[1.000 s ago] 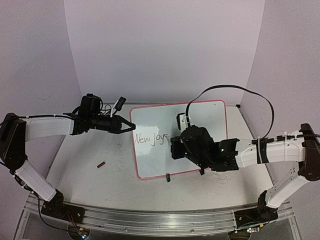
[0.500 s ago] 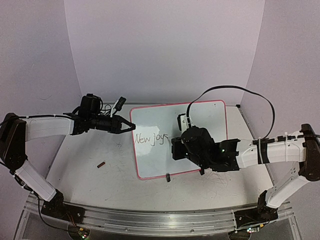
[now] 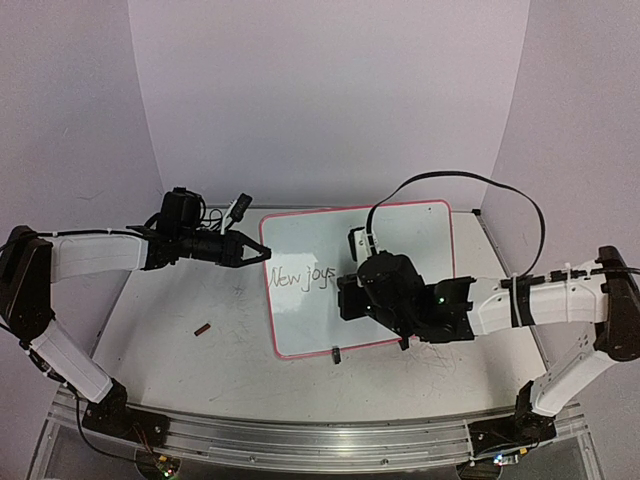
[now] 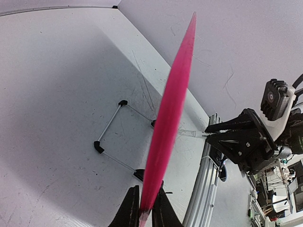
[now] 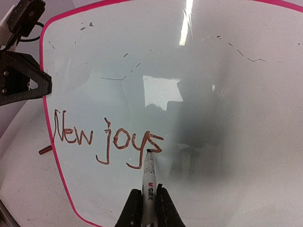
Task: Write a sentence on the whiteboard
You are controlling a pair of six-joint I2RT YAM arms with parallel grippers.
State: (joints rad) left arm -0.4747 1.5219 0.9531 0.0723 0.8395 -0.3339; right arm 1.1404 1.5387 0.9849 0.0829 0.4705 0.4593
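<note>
Right wrist: right pincer [image 5: 148,198] tight around marker [image 5: 149,177], tip on sentence [image 5: 108,142]; left pincer [image 4: 146,201] tight on whiteboard [image 4: 166,116].

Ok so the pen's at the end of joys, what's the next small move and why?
Probably lift the marker tip and shift it slightly right to start the next word: the sentence reads only "New joys", the tip sits on the final s, and bare whiteboard lies beyond it.

Two white arms [image 3: 90,255] with black joints; a black cable [image 3: 440,174] loops off the right one.
</note>
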